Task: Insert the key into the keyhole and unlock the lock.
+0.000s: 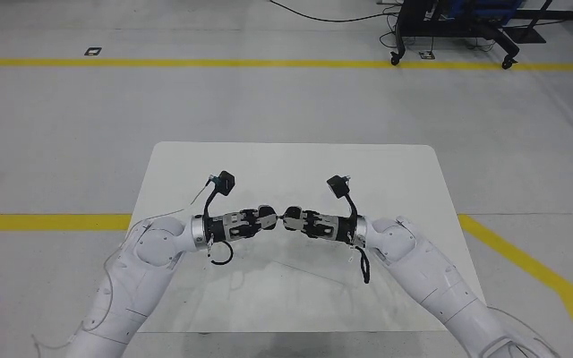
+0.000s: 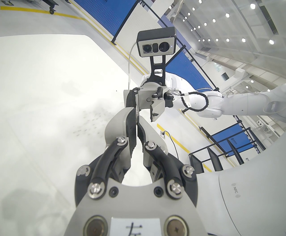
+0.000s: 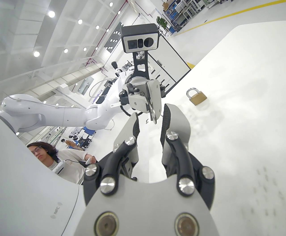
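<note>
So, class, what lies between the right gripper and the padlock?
Nothing does: in the right wrist view, just bare table separates the open right gripper from the padlock.

top cam: overhead, down on table (image 1: 295, 166) | wrist cams: close, face-to-face, share table

A white table (image 1: 295, 166) stands on a grey floor (image 1: 89, 134). A long yellow line (image 1: 179, 62) runs across the floor past the table, at 12 o'clock. Another yellow line (image 1: 63, 221) meets the table at 9 o'clock, and one more (image 1: 519, 262) leaves it at 4 o'clock. A black cart (image 1: 448, 27) on wheels sits at 1 o'clock, with a black cable (image 1: 313, 16) near it. A small dark plate (image 1: 92, 51) lies at 11 o'clock. Blue boards (image 2: 125, 15) stand past the table, and round lights (image 2: 227, 15) shine overhead.
</note>
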